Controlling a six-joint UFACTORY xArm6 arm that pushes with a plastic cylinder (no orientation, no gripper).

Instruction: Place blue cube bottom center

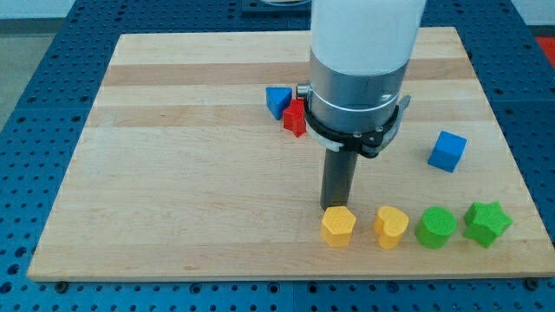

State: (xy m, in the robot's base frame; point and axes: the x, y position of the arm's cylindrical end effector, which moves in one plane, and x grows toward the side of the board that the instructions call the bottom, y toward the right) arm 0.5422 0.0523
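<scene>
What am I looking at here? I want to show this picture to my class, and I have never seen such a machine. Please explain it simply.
This is a single camera picture looking down at a wooden board on a blue table. The big white and silver cylinder is the end of a robot arm. It has no hand, only a dark rod, and my tip slides along the board to push blocks. Nothing is held.

The tip stands just behind the yellow hexagon block, at or very near it. To its right in a row lie a yellow heart-like block, a green round block and a green star. The blue cube sits apart at the view's right. Near the top lie a blue triangular block and a red block, side by side.
</scene>
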